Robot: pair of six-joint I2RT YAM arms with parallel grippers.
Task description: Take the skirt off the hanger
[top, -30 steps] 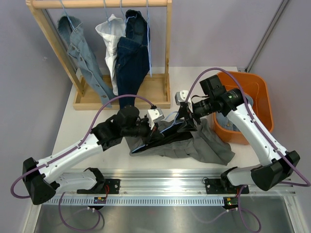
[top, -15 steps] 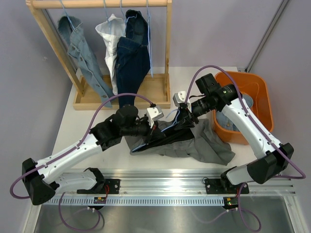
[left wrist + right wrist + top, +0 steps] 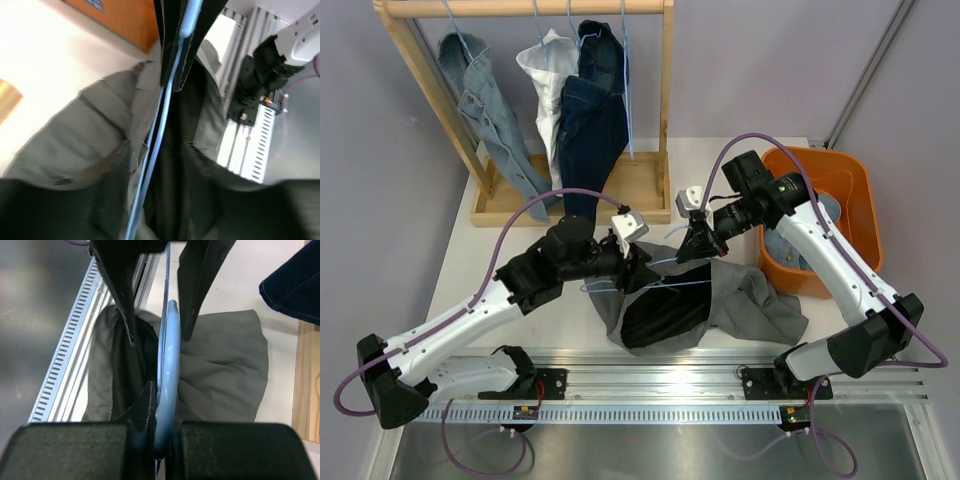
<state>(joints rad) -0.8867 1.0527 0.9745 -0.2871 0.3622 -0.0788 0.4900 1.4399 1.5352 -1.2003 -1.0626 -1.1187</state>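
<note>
The grey skirt (image 3: pixel 750 300) with its black lining lies crumpled on the table between the two arms. A light blue wire hanger (image 3: pixel 665 287) rests across it. My right gripper (image 3: pixel 698 243) is shut on the hanger's hook, and the right wrist view shows the blue hook (image 3: pixel 167 365) pinched between its fingers (image 3: pixel 162 437) above the skirt (image 3: pixel 225 375). My left gripper (image 3: pixel 638 268) sits at the skirt's left end. In the left wrist view its jaws (image 3: pixel 170 192) stand apart, with the hanger wire (image 3: pixel 160 115) and the skirt fabric (image 3: pixel 75 145) running between them.
A wooden clothes rack (image 3: pixel 665 100) at the back holds denim garments (image 3: pixel 590 120) and a white shirt (image 3: pixel 548 70) on hangers. An orange bin (image 3: pixel 850 180) with clothing stands at the right. A metal rail (image 3: pixel 650 385) runs along the table's near edge.
My right gripper has closed on the hanger's hook. My left gripper has opened and risen slightly. The skirt has slumped down toward the near edge, showing its black lining.
</note>
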